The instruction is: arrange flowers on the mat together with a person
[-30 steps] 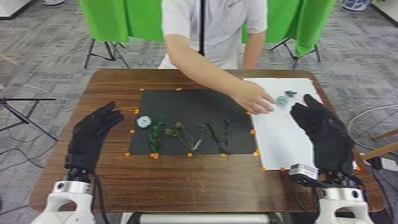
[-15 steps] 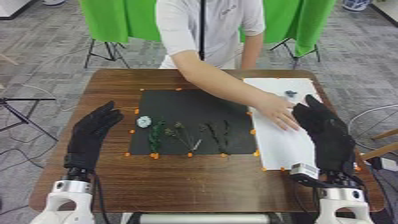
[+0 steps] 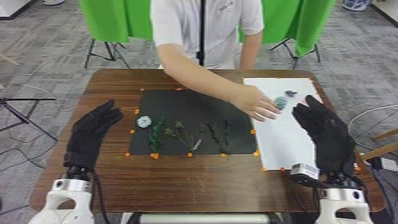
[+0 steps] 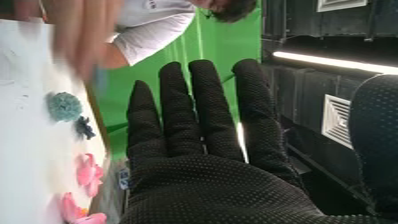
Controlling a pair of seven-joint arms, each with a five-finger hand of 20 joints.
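Observation:
My left hand (image 3: 91, 131) is over the table left of the black mat (image 3: 169, 100), fingers half bent. My right hand (image 3: 328, 131), straight-fingered, hangs at the white sheet's right edge; the wrist view shows the same hand (image 4: 209, 185) with fingers extended, holding nothing. On the mat, a pale blue flower (image 3: 144, 121) sits left of green sprigs (image 3: 155, 137) and thin dark stems (image 3: 212, 134). The person's hand (image 3: 254, 102) is over the sheet's left edge, beside a teal flower (image 3: 281, 103); whether it touches it I cannot tell.
The white sheet (image 3: 282, 145) lies right of the mat and also bears a small dark blue flower (image 3: 290, 93). Two pink flowers (image 4: 89, 175) lie on it in the right wrist view. Orange markers line the mat's edges on the brown table (image 3: 195, 185).
The person's hand moved over the sheet toward my right hand, then drew back to the left, uncovering the teal flower. Both my hands have stayed where they were.

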